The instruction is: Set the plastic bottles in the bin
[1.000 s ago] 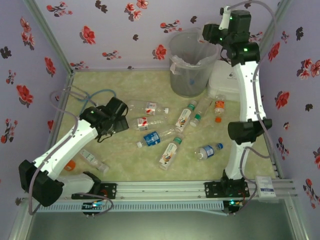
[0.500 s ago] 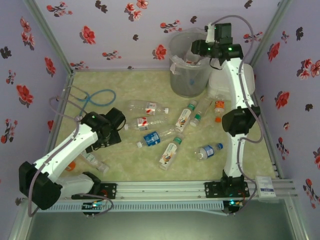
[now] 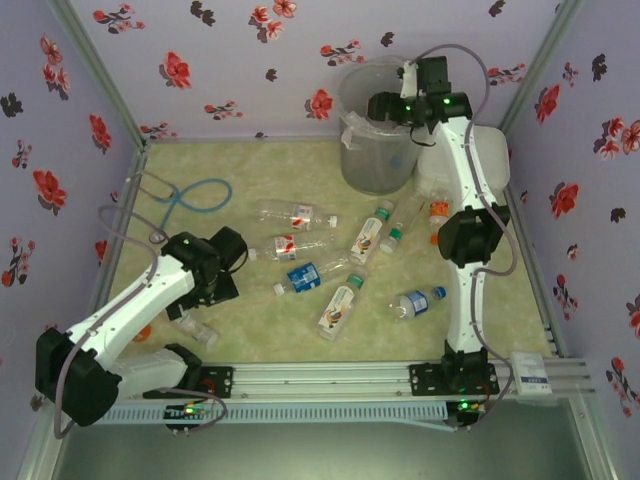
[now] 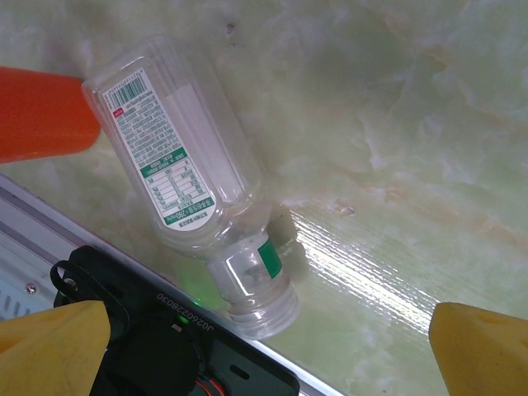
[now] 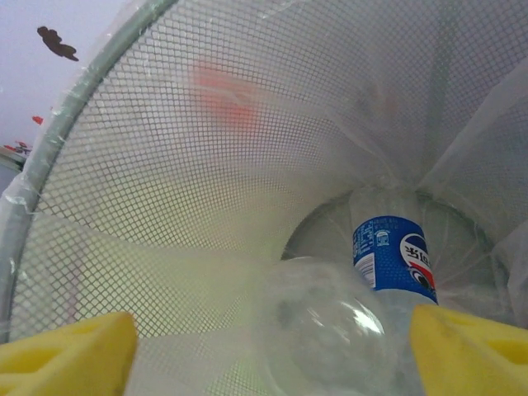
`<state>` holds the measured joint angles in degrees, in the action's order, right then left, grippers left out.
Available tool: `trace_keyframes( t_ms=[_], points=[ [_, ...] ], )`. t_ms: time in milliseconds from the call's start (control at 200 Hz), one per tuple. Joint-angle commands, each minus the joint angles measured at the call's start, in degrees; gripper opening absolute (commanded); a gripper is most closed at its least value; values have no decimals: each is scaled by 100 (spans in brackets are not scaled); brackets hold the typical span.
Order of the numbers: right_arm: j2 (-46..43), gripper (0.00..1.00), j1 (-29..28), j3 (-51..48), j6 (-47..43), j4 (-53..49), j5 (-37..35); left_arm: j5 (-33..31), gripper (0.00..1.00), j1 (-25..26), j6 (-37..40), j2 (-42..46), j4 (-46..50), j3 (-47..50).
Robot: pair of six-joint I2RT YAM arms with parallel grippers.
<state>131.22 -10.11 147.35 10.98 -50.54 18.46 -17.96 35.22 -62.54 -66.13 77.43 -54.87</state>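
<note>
beside the work: tube, box and flowered walls

a blue-tubed stethoscope [image 3: 200, 192] lies looped at the left rear of the pale green marbled table top [image 3: 270, 165]. a white rounded square box [image 3: 427, 178] sits at the right rear. lilac wallpaper with red and dark flowers [image 3: 230, 60] covers the walls. an aluminium rail [image 3: 330, 378] runs along the near edge.

bin [image 3: 372, 165] sits at the back of the table [image 3: 250, 170], right of centre, box [image 3: 432, 172] just beside it on the right. right gripper [image 3: 385, 108] is above the bin's mouth. in the bin: one bottle [image 5: 392, 256] on the bottom, second bottle [image 5: 322, 330] in front of it in the wrist view. stethoscope [image 3: 200, 192] lies back left on the table. eight loose bottles [image 3: 308, 275] lie scattered mid-table, between the arms, before the bin. ninth bottle [image 4: 190, 190] lies near left, below the left gripper [image 4: 268, 346], neck toward the front rail [image 4: 33, 239].
</note>
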Motion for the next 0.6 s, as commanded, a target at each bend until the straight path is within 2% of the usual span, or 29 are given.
trace_keyframes(
  t_ms=[0,60,325,595],
  points=[
    [-403,94,2,193,-140,-188,-122,7,100,-57,-183,80,202,123],
    [-511,99,12,226,-171,-217,-132,64,100,-68,-172,59,195,156],
    [-1272,99,57,127,-185,-269,-238,285,100,-68,-257,22,349,266],
    [-2363,100,150,-1080,-123,114,-97,296,100,-92,-945,8,130,677]
  ],
)
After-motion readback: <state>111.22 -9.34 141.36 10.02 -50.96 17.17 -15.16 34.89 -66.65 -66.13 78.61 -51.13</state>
